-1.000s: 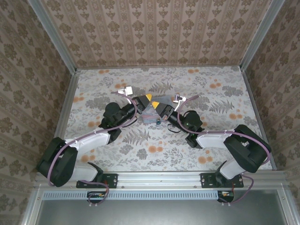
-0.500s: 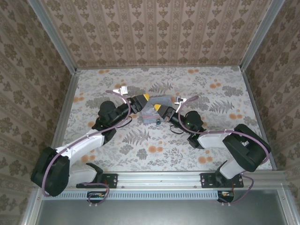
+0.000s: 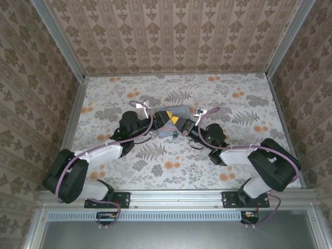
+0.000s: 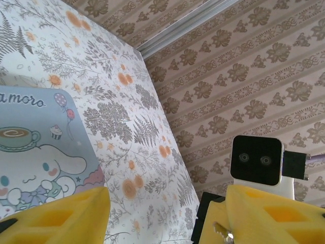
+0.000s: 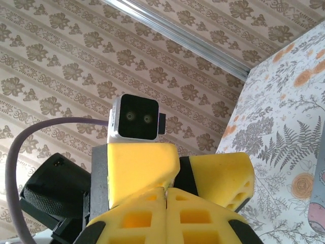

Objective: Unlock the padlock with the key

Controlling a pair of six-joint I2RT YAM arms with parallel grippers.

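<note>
**Converging arms over a printed tin, floral table**

1. Enclosure. Walls [image 3: 176, 36] papered in brown damask stripes stand on three sides, with aluminium posts at the far corners. A metal rail [image 3: 176, 196] runs along the 6 o'clock edge.
2. Table [image 3: 233, 155]. It is covered edge to edge in a grey fern and orange blossom print.
3. Left arm [image 3: 98, 153]. Its base is at 7 o'clock and it reaches toward the table's centre.
4. Right arm [image 3: 244, 153]. Its base is at 5 o'clock and it reaches to the same spot.
5. Tin [image 4: 40, 152]. This light blue, cartoon-printed box lies flat just toward 12 o'clock of centre. From above, both wrists cover much of it.
6. Left gripper [image 4: 167, 203]. The yellow fingers stand well apart with nothing between them, poised over the tin's middle.
7. Right gripper [image 5: 166, 195]. The yellow fingers are pressed tight together. Whether anything is pinched in the seam cannot be made out.
8. Padlock [image 3: 175, 135]. A tiny dark bluish speck lies on the table at the tin's 6 o'clock edge, directly below the meeting fingertips. Its shackle is too small to read.
9. Silvery piece [image 4: 222, 233]. It sits beside the dark body facing the left wrist camera and is cut off by the frame edge. It cannot be identified.
</note>
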